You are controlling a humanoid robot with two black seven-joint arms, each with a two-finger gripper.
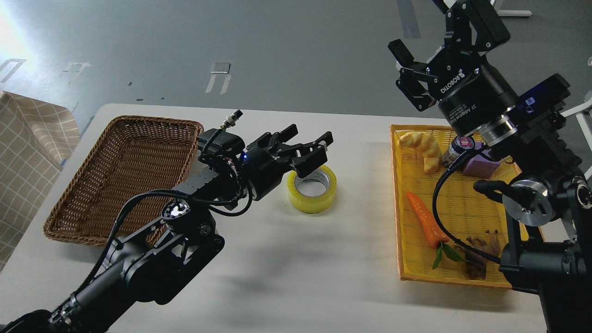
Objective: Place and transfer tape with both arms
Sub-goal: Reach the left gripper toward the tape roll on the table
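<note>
**Left claw well above the tape, nothing held yet**

Nearest me, at the lower left of the frame, my left arm runs up toward the middle of the table (277, 277). Its far end, my left gripper (309, 147), sits just above centre with its fingers spread and nothing between them. The lower finger overlaps the upper left rim of the tape (312, 187) in my view, but it hangs well above the roll, not touching it.

The tape lies flat on the bare table at the centre of the frame, hole upward, between the wicker basket (121, 175) at the left and the yellow tray (407, 259) at the right, where a carrot (423, 219) lies.

I judge the roll light and stiff, its glossy outer face likely slippery. The surest hold should be across the ring's wall, one finger inside the core and one outside.

Farthest off, at the upper right, my right gripper (428, 46) is raised above the tray, fingers apart and empty, well away from the tape.
</note>
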